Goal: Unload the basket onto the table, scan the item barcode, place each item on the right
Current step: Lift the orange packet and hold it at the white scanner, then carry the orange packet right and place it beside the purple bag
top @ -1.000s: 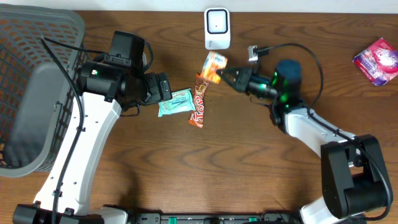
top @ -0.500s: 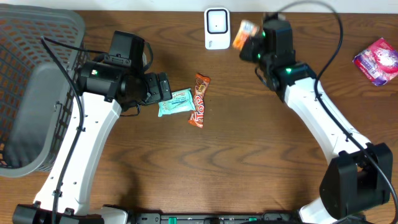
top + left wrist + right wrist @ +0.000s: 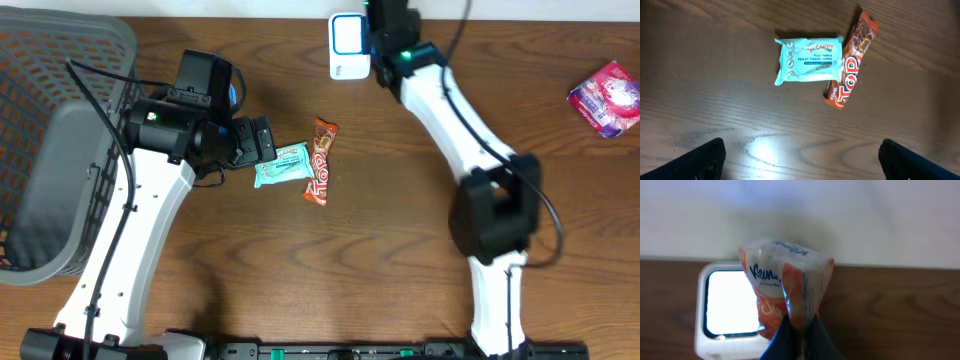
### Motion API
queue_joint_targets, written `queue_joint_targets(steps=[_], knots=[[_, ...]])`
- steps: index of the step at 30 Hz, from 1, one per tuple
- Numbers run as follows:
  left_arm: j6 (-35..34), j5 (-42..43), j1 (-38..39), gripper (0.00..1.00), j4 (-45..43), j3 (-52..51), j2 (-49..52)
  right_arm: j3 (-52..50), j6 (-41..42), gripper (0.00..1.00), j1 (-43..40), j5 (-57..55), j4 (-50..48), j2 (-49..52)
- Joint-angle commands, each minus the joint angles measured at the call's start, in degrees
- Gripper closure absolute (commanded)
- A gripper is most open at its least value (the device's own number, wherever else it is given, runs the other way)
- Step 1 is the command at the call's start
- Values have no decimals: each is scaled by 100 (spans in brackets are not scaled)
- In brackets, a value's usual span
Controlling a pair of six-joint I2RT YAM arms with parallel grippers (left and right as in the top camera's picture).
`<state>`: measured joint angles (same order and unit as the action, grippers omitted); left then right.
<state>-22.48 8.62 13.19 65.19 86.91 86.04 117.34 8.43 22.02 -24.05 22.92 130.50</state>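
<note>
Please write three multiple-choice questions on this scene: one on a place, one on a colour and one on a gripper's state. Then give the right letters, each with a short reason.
1. Where does the teal wipes pack lie?
A) in the basket
B) on the table, right beside the red Top bar
C) next to the pink packet

2. What colour is the pack held by the right gripper?
A) orange and white
B) green
C) black

3. What is the state of the left gripper?
A) shut on the wipes
B) open, holding nothing
C) shut on the bar

Answers:
1 B: the left wrist view shows both side by side on the wood.
2 A: the right wrist view shows its wrapper in front of the scanner.
3 B: its fingers stand wide apart with nothing between them.
</note>
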Motion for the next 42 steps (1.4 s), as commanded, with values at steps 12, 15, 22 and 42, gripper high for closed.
queue_joint_targets(steps=[12, 15, 22, 42], knots=[[17, -55, -11, 2, 13, 31, 4, 994, -398, 99, 273, -44, 310, 627], [17, -55, -11, 2, 13, 31, 4, 994, -146, 99, 188, -184, 496, 625], [17, -55, -11, 2, 13, 31, 4, 1014, 422, 99, -426, -1801, 1652, 452], [17, -55, -11, 2, 15, 31, 4, 994, 435, 50, -3213, -667, 4052, 411]])
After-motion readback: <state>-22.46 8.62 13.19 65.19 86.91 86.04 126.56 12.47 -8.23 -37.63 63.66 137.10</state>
